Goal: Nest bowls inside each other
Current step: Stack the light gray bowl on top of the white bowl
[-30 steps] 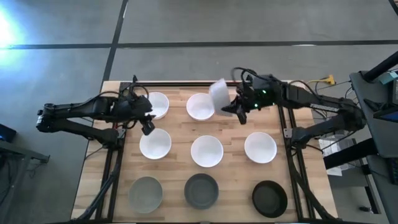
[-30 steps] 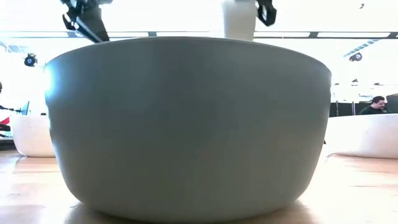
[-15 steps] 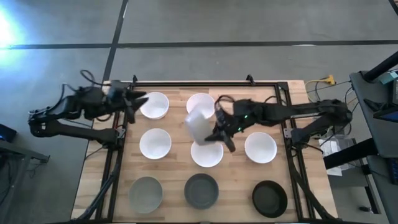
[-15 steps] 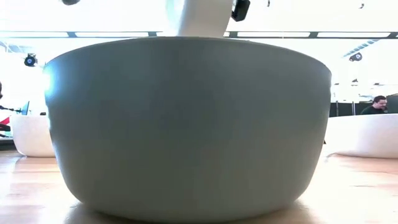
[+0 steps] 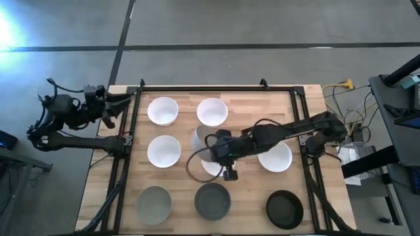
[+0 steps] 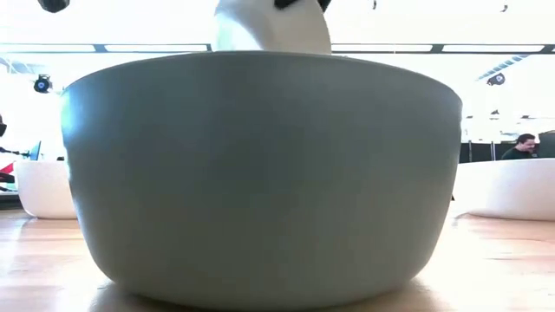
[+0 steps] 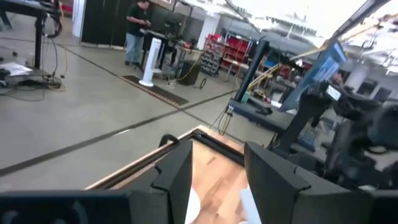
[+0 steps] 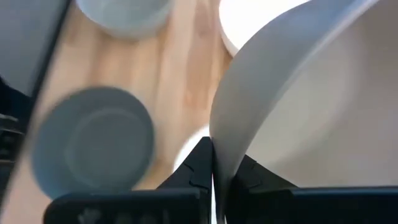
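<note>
My right gripper (image 5: 220, 149) is over the table's middle, shut on a beige-grey bowl (image 5: 202, 139) that is tipped on its side above the centre white bowl (image 5: 211, 168). The low view shows this bowl (image 6: 273, 30) behind the big grey bowl (image 6: 260, 173). Four more white bowls (image 5: 163, 110) (image 5: 212, 111) (image 5: 163, 151) (image 5: 275, 157) stand upright on their bases. Two grey bowls (image 5: 153, 203) (image 5: 212, 200) and a black one (image 5: 285, 209) stand along the near edge. My left gripper (image 5: 126, 99) waits open at the far left corner. My right gripper holds the beige-grey bowl by its rim (image 8: 216, 146), pinched with one finger (image 8: 247, 172) inside the bowl and the other (image 8: 198, 167) outside. The fingers come slanting down from the table's right. The bowl is tipped on its side; whether it touches the centre white bowl I cannot tell.
A black metal frame (image 5: 216, 88) runs round the wooden table (image 5: 246, 111). Bare wood lies at the far right corner. Cables (image 5: 341, 88) hang off the right side. A person (image 6: 523, 147) is in the room beyond.
My right gripper has carried the beige-grey bowl from the far edge toward the near edge and left, down over the centre white bowl, staying shut on it. My left arm has drawn back from the left-hand white bowls to the far left corner.
</note>
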### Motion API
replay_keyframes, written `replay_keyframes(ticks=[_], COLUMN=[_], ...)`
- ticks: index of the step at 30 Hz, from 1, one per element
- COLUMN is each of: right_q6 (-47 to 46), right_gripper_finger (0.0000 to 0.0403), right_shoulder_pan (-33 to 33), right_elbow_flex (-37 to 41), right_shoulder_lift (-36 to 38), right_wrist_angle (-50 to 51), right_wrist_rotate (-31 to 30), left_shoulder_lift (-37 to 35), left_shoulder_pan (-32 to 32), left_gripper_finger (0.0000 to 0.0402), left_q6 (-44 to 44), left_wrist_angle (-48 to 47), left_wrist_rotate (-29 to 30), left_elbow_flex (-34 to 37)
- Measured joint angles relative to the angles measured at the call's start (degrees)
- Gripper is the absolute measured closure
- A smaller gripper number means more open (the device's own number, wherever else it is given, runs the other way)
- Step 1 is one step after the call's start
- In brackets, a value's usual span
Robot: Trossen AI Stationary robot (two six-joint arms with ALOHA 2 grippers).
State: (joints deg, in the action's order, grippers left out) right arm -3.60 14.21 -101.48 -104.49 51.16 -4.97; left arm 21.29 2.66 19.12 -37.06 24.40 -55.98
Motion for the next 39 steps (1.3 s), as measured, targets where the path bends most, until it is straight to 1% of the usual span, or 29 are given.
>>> replay_keyframes(ticks=[3,6,10,13,18,20,26,29,32,35,39], right_q6=[1.9,3.3,4.2,2.6,-4.9,-8.6,-15.9,-17.9,-20.2,-21.3,-21.1], right_gripper_finger=[0.0394,0.0394,0.0394,0.0394,0.0394,0.0394,0.0394,0.0394,0.0394,0.0394,0.0394], right_shoulder_pan=[1.1,2.4,3.9,4.4,4.4,4.4,5.0,5.1,5.1,5.1,5.2], right_elbow_flex=[-6.8,-14.1,-22.0,-25.3,-25.9,-25.8,-25.8,-25.8,-25.8,-25.8,-25.7], right_shoulder_lift=[-5.1,-10.1,-15.6,-18.9,-21.9,-22.8,-24.1,-24.4,-24.5,-24.5,-24.5], right_wrist_angle=[9.3,16.8,22.4,26.3,31.3,32.4,32.4,32.4,32.1,29.9,24.9], right_wrist_rotate=[-3.2,-4.3,-5.0,-5.5,-5.7,-5.7,-5.7,-5.7,-5.7,-5.7,-5.2], left_shoulder_lift=[-2.9,-4.7,-6.9,-7.5,-6.9,-5.9,-2.5,-0.8,0.7,1.7,2.4], left_shoulder_pan=[0.0,0.0,0.0,0.0,0.0,0.0,0.0,0.0,0.0,0.0,0.0], left_gripper_finger=[0.0271,0.0272,0.0272,0.0272,0.0272,0.0272,0.0272,0.0272,0.0272,0.0272,0.0272], left_q6=[0.2,3.5,7.5,9.8,10.8,12.9,13.7,13.6,13.6,13.6,13.6], left_wrist_angle=[0.3,0.0,0.1,0.1,3.8,6.1,11.8,14.8,15.8,15.9,15.8], left_wrist_rotate=[0.0,0.0,-0.1,-1.4,-9.7,-11.6,-12.7,-13.8,-15.0,-16.4,-16.8], left_elbow_flex=[2.2,4.1,5.7,6.2,6.6,6.6,6.2,5.7,5.2,5.0,5.2])
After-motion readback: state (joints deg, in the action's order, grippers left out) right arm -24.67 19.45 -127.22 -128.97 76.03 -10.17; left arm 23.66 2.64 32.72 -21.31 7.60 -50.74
